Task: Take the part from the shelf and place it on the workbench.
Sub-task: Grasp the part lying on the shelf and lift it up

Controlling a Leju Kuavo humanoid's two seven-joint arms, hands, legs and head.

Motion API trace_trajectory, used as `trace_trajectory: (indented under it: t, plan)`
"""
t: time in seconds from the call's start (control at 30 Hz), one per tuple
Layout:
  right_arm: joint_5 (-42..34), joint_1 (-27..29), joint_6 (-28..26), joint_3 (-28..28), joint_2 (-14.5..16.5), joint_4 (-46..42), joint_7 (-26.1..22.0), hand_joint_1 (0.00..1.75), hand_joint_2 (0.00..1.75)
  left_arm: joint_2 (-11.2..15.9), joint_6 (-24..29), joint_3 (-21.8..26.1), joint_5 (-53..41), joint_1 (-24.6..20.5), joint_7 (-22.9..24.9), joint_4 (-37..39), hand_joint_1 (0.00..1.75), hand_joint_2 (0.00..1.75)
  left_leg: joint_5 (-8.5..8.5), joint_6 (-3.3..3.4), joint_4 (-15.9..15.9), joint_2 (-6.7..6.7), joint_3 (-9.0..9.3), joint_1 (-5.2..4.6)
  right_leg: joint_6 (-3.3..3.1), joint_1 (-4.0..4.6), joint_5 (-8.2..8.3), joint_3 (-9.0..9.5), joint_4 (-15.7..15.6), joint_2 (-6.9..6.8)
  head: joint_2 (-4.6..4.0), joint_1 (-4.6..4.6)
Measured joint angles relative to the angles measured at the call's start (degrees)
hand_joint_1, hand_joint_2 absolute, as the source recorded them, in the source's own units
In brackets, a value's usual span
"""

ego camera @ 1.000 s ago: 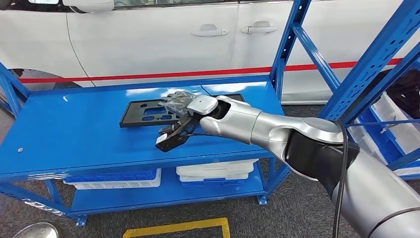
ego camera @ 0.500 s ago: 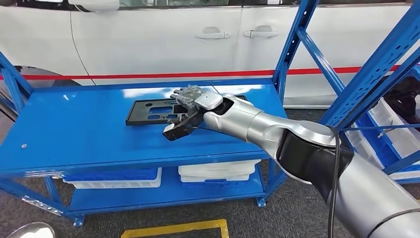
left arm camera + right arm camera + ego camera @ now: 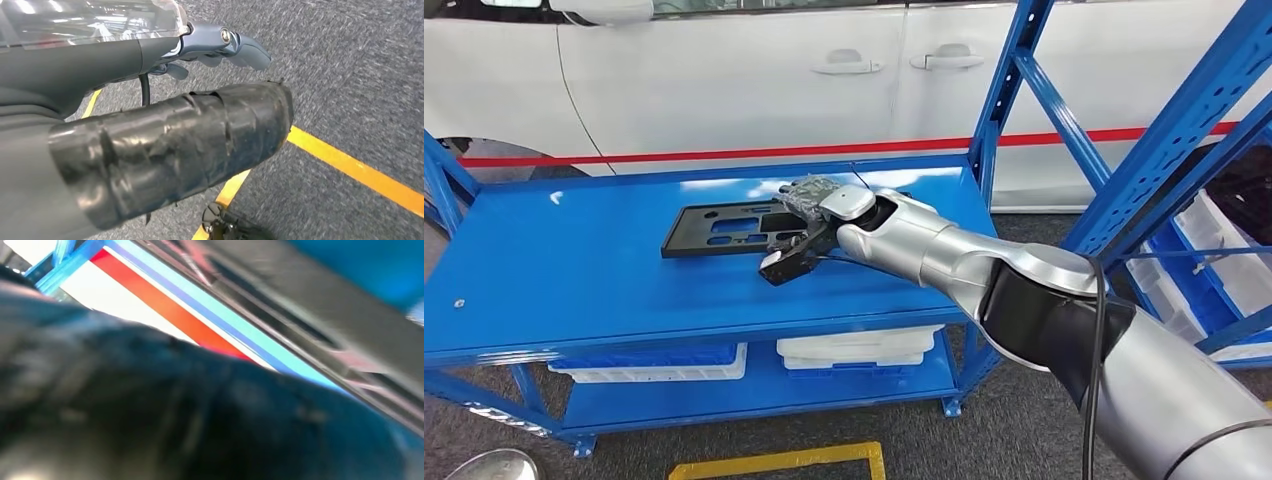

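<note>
1. The part (image 3: 724,228) is a flat black plastic panel with several cutouts, lying flat on the top level of the blue shelf (image 3: 574,270), toward the 12 o'clock side of the deck.
2. My guess on handling: thin moulded plastic, light, fairly stiff but probably flexes if I lift it from one end. Looks smooth, so it might slide before it lifts.
3. Best hold, I reckon, is the end at 3 o'clock, pinched over the rim, or through one of the cutouts.
4. My right hand (image 3: 809,215) sits on the middle of the panel, touching or right over it. The fingers curl down, but honestly I can't tell if they're clamped on it.
5. My left hand (image 3: 150,150) hangs over grey floor with yellow lines; can't tell how its fingers are set.
6. A white car (image 3: 754,70) is parked behind the shelf.
</note>
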Motion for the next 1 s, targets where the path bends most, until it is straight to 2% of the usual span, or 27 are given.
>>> trace_trajectory:
  t: [0.1,0.13,0.17,0.2,0.23,0.27,0.3,0.33,0.43,0.5,0.53,0.6,0.63,0.67,0.7,0.77,0.8,0.83,0.9,0.97,1.0]
  plan:
    - [0.02,0.11,0.02,-0.07,0.29,0.29,-0.03,0.00,0.00,0.03,0.02,0.00,0.00,0.05,0.00,0.00,0.00,0.00,-4.49,-0.38,9.91,0.03,-4.82,0.08,-0.70,0.18,0.01,0.13,-0.10,-0.03,0.00,-0.01]
    - [0.02,0.24,0.04,-0.07,0.41,0.39,-0.04,0.00,0.00,0.04,0.02,0.00,-0.01,0.09,0.00,0.00,0.00,0.00,-4.92,-0.49,12.10,0.04,-5.98,0.08,-0.74,0.24,-0.05,0.11,0.00,-0.01,0.00,-0.01]
    - [0.03,0.35,0.06,-0.07,0.53,0.51,-0.07,0.00,0.00,0.03,0.01,0.00,-0.01,0.13,0.00,0.00,0.00,0.00,-4.34,-0.54,12.45,0.06,-6.28,0.09,-0.75,0.28,-0.14,0.10,0.16,0.03,0.00,-0.01]
    - [0.03,0.41,0.09,-0.07,0.63,0.63,-0.11,0.00,0.00,0.03,0.01,0.00,-0.02,0.14,0.00,0.00,0.00,0.00,-2.78,-0.54,10.59,0.08,-5.47,0.09,-0.70,0.28,-0.30,0.08,0.41,0.07,0.00,-0.01]
    - [0.04,0.44,0.12,-0.08,0.68,0.74,-0.14,0.00,0.00,0.04,0.01,0.00,-0.03,0.14,0.00,0.00,0.00,0.00,-0.73,-0.48,7.13,0.10,-3.84,0.10,-0.57,0.26,-0.53,0.09,0.73,0.09,0.00,-0.01]
    - [0.04,0.43,0.14,-0.09,0.70,0.84,-0.17,0.00,0.00,0.05,0.01,0.00,-0.04,0.11,0.00,0.00,0.00,0.00,0.63,-0.32,3.60,0.12,-2.15,0.08,-0.36,0.26,-0.79,0.03,1.06,0.09,0.00,-0.01]
    - [0.04,0.39,0.16,-0.13,0.69,0.96,-0.18,0.00,0.00,0.07,0.01,0.00,-0.06,0.09,0.00,0.00,0.00,0.00,1.57,-0.10,0.68,0.08,-0.77,0.03,-0.08,0.41,-1.06,-0.12,1.51,0.08,0.00,0.02]
    - [0.04,0.34,0.17,-0.17,0.68,1.08,-0.18,0.00,0.00,0.07,0.01,0.00,-0.08,0.10,0.02,0.00,0.00,0.00,1.81,0.15,-0.87,0.05,-0.05,-0.05,0.22,0.48,-1.22,-0.31,1.80,0.08,0.00,0.02]
    - [0.04,0.34,0.17,-0.32,0.65,1.53,-0.29,0.00,0.00,0.02,0.00,0.00,-0.14,0.21,0.09,0.00,0.00,0.00,1.88,1.04,-1.48,0.00,0.09,-0.15,1.05,0.65,-1.28,-0.60,1.92,0.13,0.01,0.02]
    - [0.03,0.43,0.15,-0.38,0.60,1.83,-0.65,0.00,0.00,-0.04,0.00,0.00,-0.15,0.20,0.10,0.00,0.00,0.00,2.18,1.68,-1.92,0.06,0.24,0.04,1.61,0.54,-2.65,-1.31,3.68,0.14,0.01,0.04]
    - [0.03,0.52,0.14,-0.41,0.57,1.97,-0.87,0.00,0.00,-0.08,0.00,0.00,-0.15,0.17,0.12,0.00,0.00,0.00,2.29,1.91,-2.08,0.07,0.30,0.12,1.91,0.41,-4.19,-2.46,6.27,0.12,0.01,0.04]
    - [0.02,1.03,0.20,-0.44,0.52,2.27,-1.24,0.00,0.00,-0.07,0.00,0.00,-0.16,0.22,0.15,0.00,0.00,0.00,2.30,2.14,-2.12,0.05,0.27,0.07,2.37,0.22,-7.61,-5.96,13.70,0.09,0.00,0.03]
    - [0.01,1.46,0.24,-0.44,0.52,2.42,-1.35,0.00,0.00,-0.07,0.00,0.00,-0.16,0.29,0.16,0.00,0.00,0.00,2.28,2.17,-2.11,0.03,0.26,0.04,2.48,0.16,-8.43,-7.43,16.61,0.08,0.00,0.04]
    - [-0.01,1.88,0.27,-0.44,0.51,2.56,-1.46,0.00,0.00,-0.07,0.00,0.00,-0.17,0.35,0.17,0.00,0.00,0.00,2.26,2.20,-2.10,0.01,0.29,0.02,2.45,0.14,-8.11,-8.01,17.54,0.08,0.00,0.04]
    - [-0.04,2.18,0.30,-0.44,0.51,2.68,-1.59,0.00,0.00,-0.07,0.00,0.00,-0.17,0.38,0.17,0.00,0.00,0.00,2.24,2.19,-2.09,0.00,0.33,-0.02,2.31,0.15,-6.76,-7.51,16.23,0.08,0.00,0.05]
    - [-0.10,2.34,0.31,-0.52,0.51,2.83,-1.81,0.00,0.00,-0.08,0.00,0.00,-0.17,0.36,0.17,0.00,0.00,0.00,2.20,2.14,-2.11,0.01,0.47,-0.11,1.57,0.36,-2.78,-3.97,8.57,0.08,0.00,0.04]
    - [-0.11,2.28,0.31,-0.58,0.51,2.88,-1.89,0.00,0.00,-0.14,0.00,0.00,-0.17,0.32,0.18,0.00,0.00,0.00,2.18,2.02,-2.10,0.02,0.47,-0.21,1.13,0.59,-1.44,-2.25,4.88,0.06,0.00,0.05]
    - [-0.11,2.23,0.32,-0.64,0.51,2.93,-1.92,0.00,0.00,-0.19,0.00,0.00,-0.17,0.29,0.18,0.00,0.00,0.00,2.20,1.83,-2.12,0.04,0.42,-0.24,0.75,0.85,-0.74,-1.11,2.39,0.03,0.00,0.04]
    - [-0.11,2.19,0.36,-0.69,0.50,3.06,-1.94,0.00,0.00,-0.28,0.00,0.00,-0.17,0.29,0.17,0.00,0.00,0.00,2.30,1.30,-2.30,0.08,0.37,-0.22,0.36,1.25,-0.65,-0.65,1.12,0.01,0.00,0.04]
    - [-0.12,2.22,0.42,-0.71,0.49,3.15,-1.99,0.00,0.00,-0.28,0.00,0.00,-0.18,0.33,0.17,0.00,0.00,0.00,2.00,0.73,-2.14,0.15,0.31,-0.27,-0.12,0.90,-0.21,-0.18,0.26,-0.04,0.00,0.02]
    - [-0.13,2.21,0.43,-0.72,0.49,3.18,-2.03,0.00,0.00,-0.31,0.00,0.00,-0.18,0.32,0.17,0.00,0.00,0.00,1.18,0.49,-1.06,0.16,-0.11,-0.29,-0.43,0.69,0.06,0.14,-0.25,-0.12,0.00,0.01]
